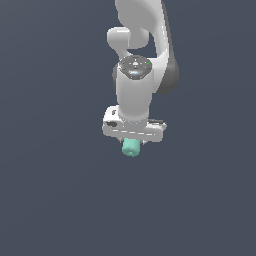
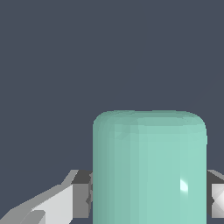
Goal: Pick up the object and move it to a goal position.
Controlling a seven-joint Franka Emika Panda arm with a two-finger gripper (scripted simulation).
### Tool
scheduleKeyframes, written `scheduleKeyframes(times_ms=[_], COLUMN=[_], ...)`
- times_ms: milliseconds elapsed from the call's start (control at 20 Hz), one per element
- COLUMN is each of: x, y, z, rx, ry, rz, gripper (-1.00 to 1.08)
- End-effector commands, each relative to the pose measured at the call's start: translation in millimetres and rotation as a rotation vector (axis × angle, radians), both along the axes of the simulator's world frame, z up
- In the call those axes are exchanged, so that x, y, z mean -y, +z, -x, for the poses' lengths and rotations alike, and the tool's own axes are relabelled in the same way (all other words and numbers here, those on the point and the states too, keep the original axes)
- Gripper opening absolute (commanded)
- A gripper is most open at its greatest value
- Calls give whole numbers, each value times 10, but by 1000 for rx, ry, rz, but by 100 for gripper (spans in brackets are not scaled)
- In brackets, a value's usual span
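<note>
The object [image 1: 131,147] is a small mint-green stubby cylinder, poking out just beneath the white hand of the arm in the exterior view. My gripper [image 1: 132,145] is shut on it, and the hand hides the fingers there. In the wrist view the object [image 2: 149,168] fills the near middle, with a grey finger pad [image 2: 82,194] pressed against one side and another pad [image 2: 216,197] against the other. No goal marker shows in either view.
A uniform dark blue-grey surface [image 1: 55,190] fills the background of both views. The white arm [image 1: 137,65] rises above the hand toward the top of the exterior view.
</note>
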State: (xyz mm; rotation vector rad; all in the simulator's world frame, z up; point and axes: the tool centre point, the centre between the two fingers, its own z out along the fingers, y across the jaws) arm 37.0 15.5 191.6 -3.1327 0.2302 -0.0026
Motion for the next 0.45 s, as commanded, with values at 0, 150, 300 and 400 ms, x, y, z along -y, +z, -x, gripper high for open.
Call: scheduleKeyframes(times_ms=[0, 150, 300, 400], x=[23, 34, 27, 24], y=[85, 122, 99, 85], z=[-3, -10, -16, -18], rx=[-2, -2, -2, -2], ry=[0, 0, 0, 0], rz=[0, 0, 0, 0], gripper=[-100, -100, -100, -100])
